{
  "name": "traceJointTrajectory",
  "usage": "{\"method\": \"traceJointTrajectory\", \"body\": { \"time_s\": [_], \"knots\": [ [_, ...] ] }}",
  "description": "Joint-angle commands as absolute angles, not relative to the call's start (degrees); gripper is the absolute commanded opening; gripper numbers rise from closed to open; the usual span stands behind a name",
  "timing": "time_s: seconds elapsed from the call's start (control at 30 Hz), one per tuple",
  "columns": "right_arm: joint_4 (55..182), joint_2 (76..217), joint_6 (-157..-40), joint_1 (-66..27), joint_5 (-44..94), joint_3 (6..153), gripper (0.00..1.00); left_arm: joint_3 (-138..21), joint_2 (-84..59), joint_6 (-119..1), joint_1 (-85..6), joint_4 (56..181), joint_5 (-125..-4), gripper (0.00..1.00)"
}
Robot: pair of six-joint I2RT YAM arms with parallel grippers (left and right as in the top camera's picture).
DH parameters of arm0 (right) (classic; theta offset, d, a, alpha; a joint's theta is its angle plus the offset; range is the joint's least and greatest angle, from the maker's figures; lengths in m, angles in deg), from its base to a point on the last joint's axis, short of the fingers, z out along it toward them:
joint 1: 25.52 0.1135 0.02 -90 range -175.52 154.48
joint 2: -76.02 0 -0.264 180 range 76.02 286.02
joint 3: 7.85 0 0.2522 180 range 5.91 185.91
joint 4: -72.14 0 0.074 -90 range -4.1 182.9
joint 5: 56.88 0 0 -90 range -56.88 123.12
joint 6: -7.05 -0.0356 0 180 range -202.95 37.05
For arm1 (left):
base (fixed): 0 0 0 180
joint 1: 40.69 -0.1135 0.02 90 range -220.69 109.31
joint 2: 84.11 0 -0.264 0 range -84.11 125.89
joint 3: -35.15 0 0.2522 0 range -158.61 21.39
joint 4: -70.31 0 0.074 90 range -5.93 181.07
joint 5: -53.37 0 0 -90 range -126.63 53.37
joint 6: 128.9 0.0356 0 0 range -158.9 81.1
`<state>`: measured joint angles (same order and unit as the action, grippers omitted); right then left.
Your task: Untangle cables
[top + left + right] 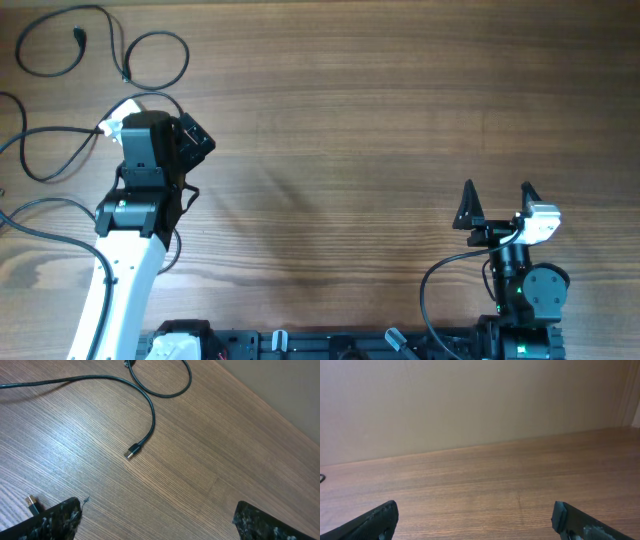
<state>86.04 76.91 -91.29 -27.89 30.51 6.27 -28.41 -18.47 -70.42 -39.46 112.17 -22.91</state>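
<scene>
From above, the left arm stretches up the left side of the table (pixel 350 120), its left gripper (pixel 195 138) turned sideways just below the cables (pixel 100 45), which lie in loose loops in the far left corner. The right arm sits folded near the front edge, and the right gripper (pixel 497 203) has its jaws spread with nothing between them.

The left wrist camera shows what the overhead view cannot: the left gripper's fingers (pixel 55 520) wide apart over bare wood, one cable ending in a metal plug (pixel 131 452) ahead of them, untouched.

The right wrist camera sees only its spread fingers (pixel 375 520), bare tabletop and a plain wall (pixel 480 400).
</scene>
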Motion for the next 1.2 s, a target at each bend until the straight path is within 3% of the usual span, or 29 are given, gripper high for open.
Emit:
{"method": "traceJointTrajectory", "body": {
  "time_s": [0.0,0.6,1.17],
  "knots": [
    [86.0,76.2,-92.0,-28.1,29.6,6.2,1.00,-28.9,-19.3,-69.3,-39.2,112.0,-22.0,1.00],
    [86.0,76.2,-93.0,-27.0,29.6,6.2,1.00,-28.9,-19.3,-69.3,-39.2,112.0,-22.0,1.00],
    [86.0,76.2,-84.0,-24.4,29.4,6.2,1.00,-28.9,-19.3,-69.3,-39.2,112.0,-22.0,1.00]
  ]
}}
